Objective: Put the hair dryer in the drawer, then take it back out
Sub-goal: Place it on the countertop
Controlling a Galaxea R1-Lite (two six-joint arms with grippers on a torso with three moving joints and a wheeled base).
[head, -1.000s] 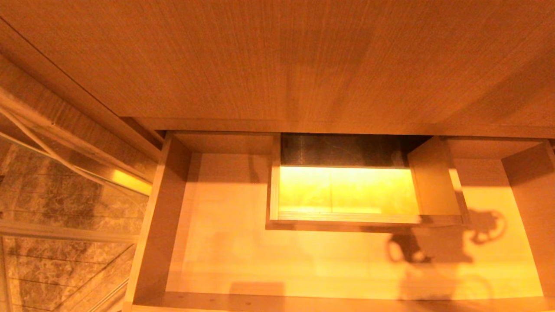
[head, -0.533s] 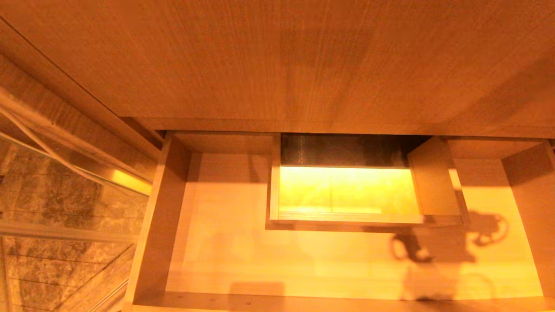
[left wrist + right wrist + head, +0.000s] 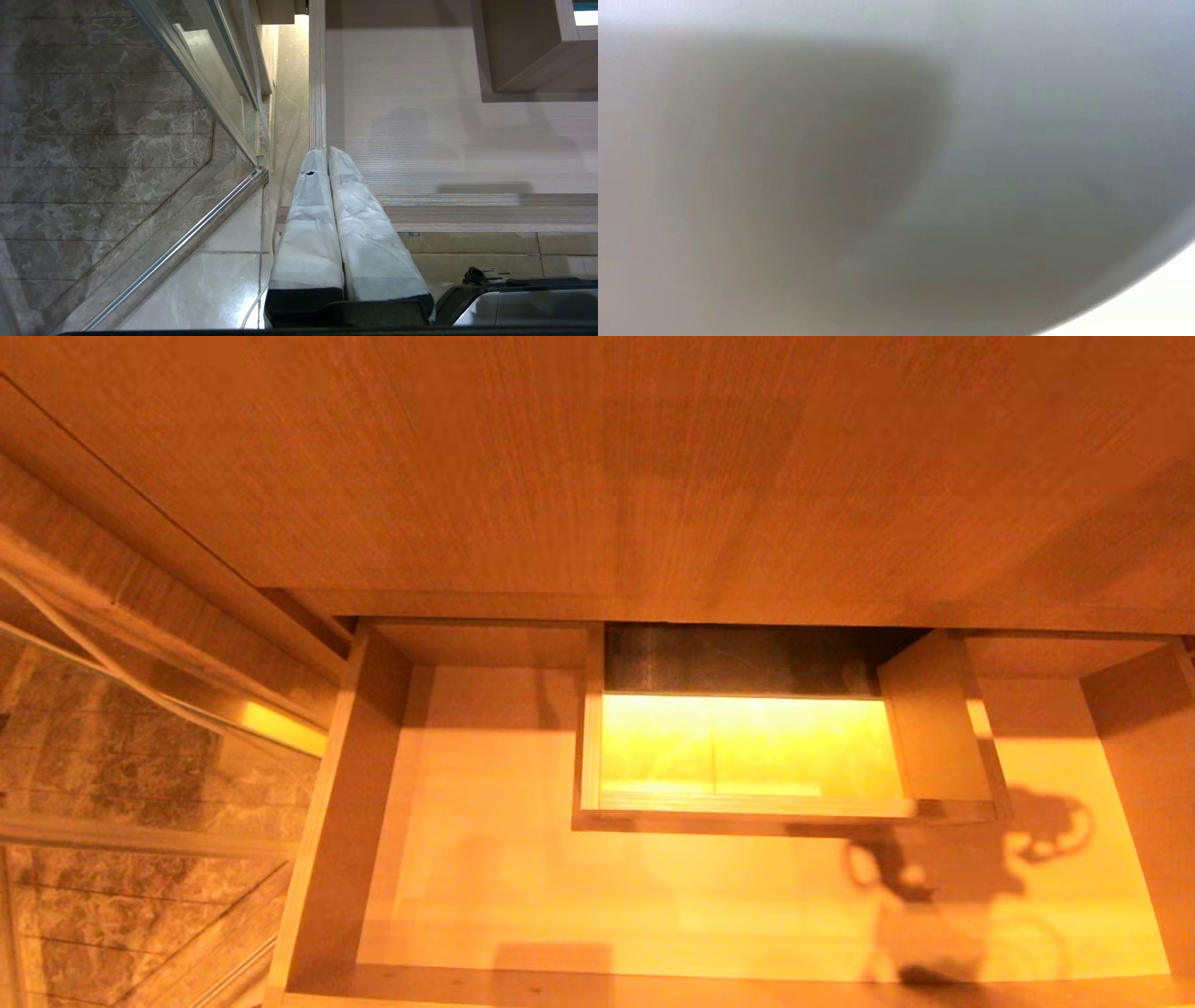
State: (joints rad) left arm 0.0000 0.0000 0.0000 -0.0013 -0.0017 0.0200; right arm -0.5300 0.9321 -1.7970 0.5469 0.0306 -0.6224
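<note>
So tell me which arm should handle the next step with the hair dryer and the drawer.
Right, probably. A close white surface, likely the hair dryer, fills its wrist view, and a shadow falls on the right of the drawer. The left gripper hangs shut outside.

Right wrist view: a blurred pale rounded surface (image 3: pixel 896 154) fills the frame; identity indeterminate. Drawer (image 3: pixel 336 821) front cut off at the head view's bottom edge.

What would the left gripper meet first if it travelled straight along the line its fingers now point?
Probably the drawer: the left gripper, fingers shut, aims at its side wall's top edge near the front corner. Depth is unclear, so it could slip just past.
</note>
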